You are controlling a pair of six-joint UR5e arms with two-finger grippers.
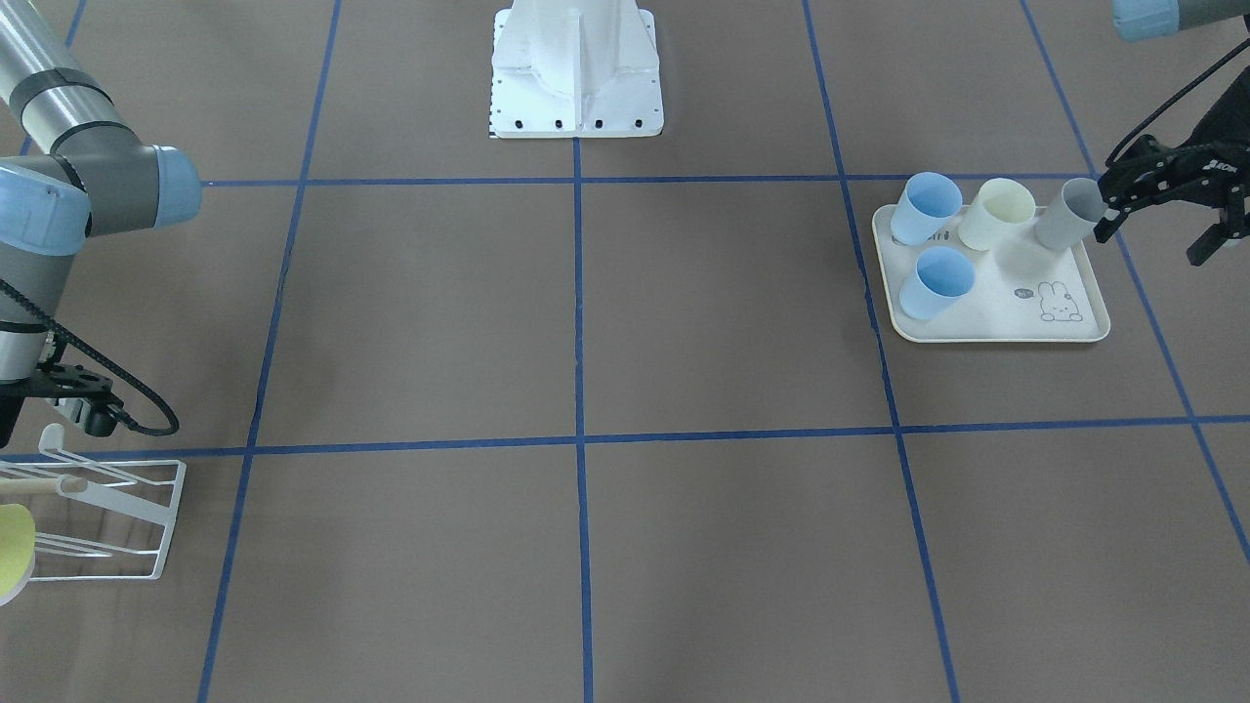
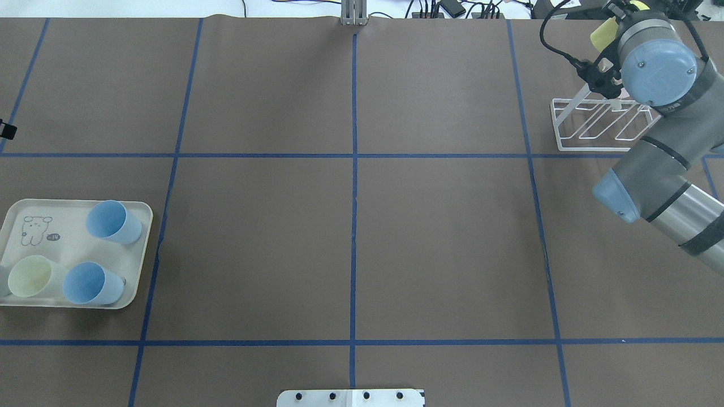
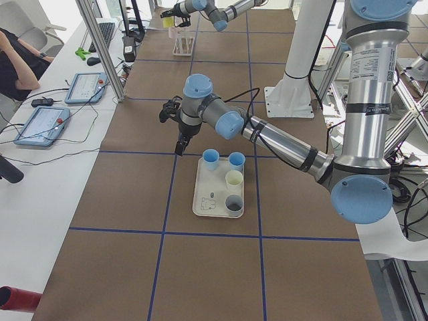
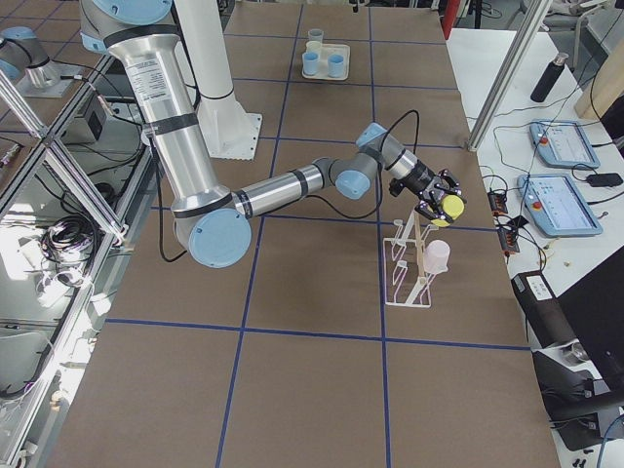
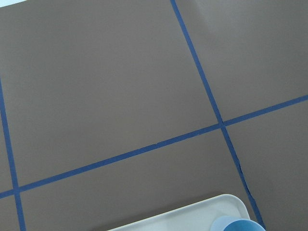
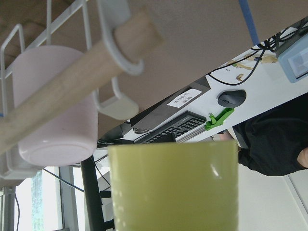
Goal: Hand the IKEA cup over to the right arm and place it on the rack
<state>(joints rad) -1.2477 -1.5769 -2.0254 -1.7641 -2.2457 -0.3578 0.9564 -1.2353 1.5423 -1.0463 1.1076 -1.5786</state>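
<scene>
My right gripper (image 4: 439, 200) is shut on a yellow-green IKEA cup (image 4: 450, 207), holding it just above the far end of the white wire rack (image 4: 405, 263). The right wrist view has the cup (image 6: 173, 185) filling its lower half, below the rack's wooden dowel (image 6: 72, 91). A pale pink cup (image 6: 53, 106) hangs on the rack. In the front-facing view the yellow-green cup (image 1: 15, 552) shows at the left edge beside the rack (image 1: 107, 517). My left gripper (image 1: 1157, 234) stands open with nothing in it, beside the tray.
A cream rabbit-print tray (image 1: 996, 337) carries two blue cups (image 1: 928, 207), a cream cup (image 1: 996, 213) and a grey cup (image 1: 1069, 213). The white robot base (image 1: 576, 68) stands at the table's middle edge. A person and tablets sit beyond the far table edge.
</scene>
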